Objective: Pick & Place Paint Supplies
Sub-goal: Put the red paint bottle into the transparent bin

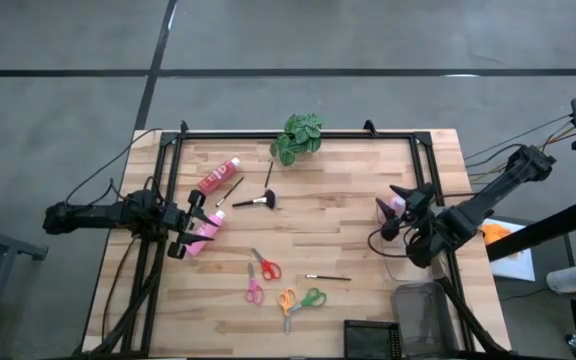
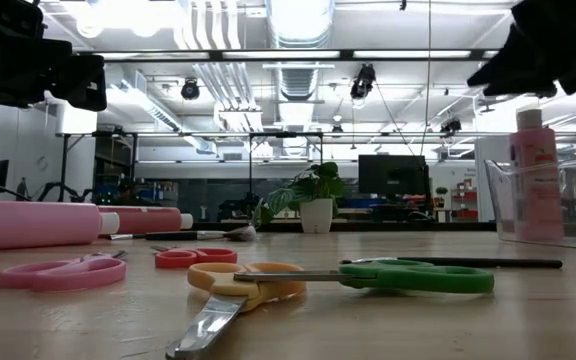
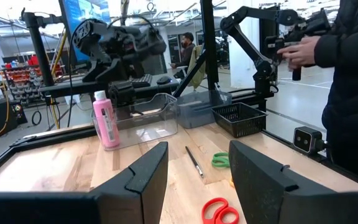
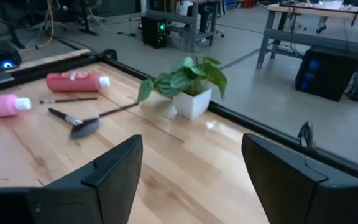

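One pink bottle (image 1: pixel 386 210) stands upright on its base at the table's right side, also seen in the low view (image 2: pixel 538 170) and the left wrist view (image 3: pixel 106 121). My right gripper (image 2: pixel 533 60) hangs open just above its white cap. A second pink bottle (image 1: pixel 206 232) lies on its side at the left, beneath my open left gripper (image 1: pixel 190 228), whose fingers (image 3: pixel 148 177) have nothing between them. A red bottle (image 1: pixel 218 177) lies farther back. A fan-tipped brush (image 1: pixel 258 202) and thin brushes (image 1: pixel 230 190) lie mid-table, another (image 1: pixel 328 277) nearer the front.
Scissors lie at the front: red (image 1: pixel 265 267), pink (image 1: pixel 253 290), orange (image 1: pixel 288 300), green (image 1: pixel 311 298). A clear bin (image 1: pixel 423 315) and a black basket (image 1: pixel 373 340) stand front right, a potted plant (image 1: pixel 298 137) at the far edge. A person (image 3: pixel 347 81) stands beyond the table.
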Available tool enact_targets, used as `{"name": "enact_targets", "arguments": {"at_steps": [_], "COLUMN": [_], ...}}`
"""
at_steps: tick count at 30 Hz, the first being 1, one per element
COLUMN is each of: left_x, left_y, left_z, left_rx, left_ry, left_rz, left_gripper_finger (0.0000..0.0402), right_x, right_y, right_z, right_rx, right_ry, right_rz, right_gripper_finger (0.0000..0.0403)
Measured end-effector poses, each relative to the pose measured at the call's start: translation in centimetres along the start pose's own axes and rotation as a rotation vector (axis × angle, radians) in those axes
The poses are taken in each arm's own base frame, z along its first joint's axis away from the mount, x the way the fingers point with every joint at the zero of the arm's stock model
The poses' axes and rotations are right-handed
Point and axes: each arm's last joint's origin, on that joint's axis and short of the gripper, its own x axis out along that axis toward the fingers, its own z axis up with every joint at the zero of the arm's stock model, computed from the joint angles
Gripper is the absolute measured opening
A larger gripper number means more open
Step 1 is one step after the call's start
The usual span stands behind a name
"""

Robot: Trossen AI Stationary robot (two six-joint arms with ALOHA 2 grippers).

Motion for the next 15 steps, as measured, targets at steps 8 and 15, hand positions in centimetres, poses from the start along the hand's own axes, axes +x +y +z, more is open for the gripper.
{"name": "enact_targets", "arguments": {"at_steps": [8,15], "left_x": [0.0,0.0], "left_y": [0.0,0.0], "left_z": [0.0,0.0], "left_rx": [0.000,0.000], "left_ry": [0.000,0.000], "left_rz": [0.000,0.000], "left_gripper_finger": [0.0169,0.0169], "right_x": [-1.2,-1.9], "right_y": [0.5,0.5], "right_z": [5.2,11.0], "right_rx": [-0.009,-0.042], "right_ry": [-0.021,0.024], "right_rz": [0.044,0.110], "right_gripper_finger": [0.0274,0.0274]}}
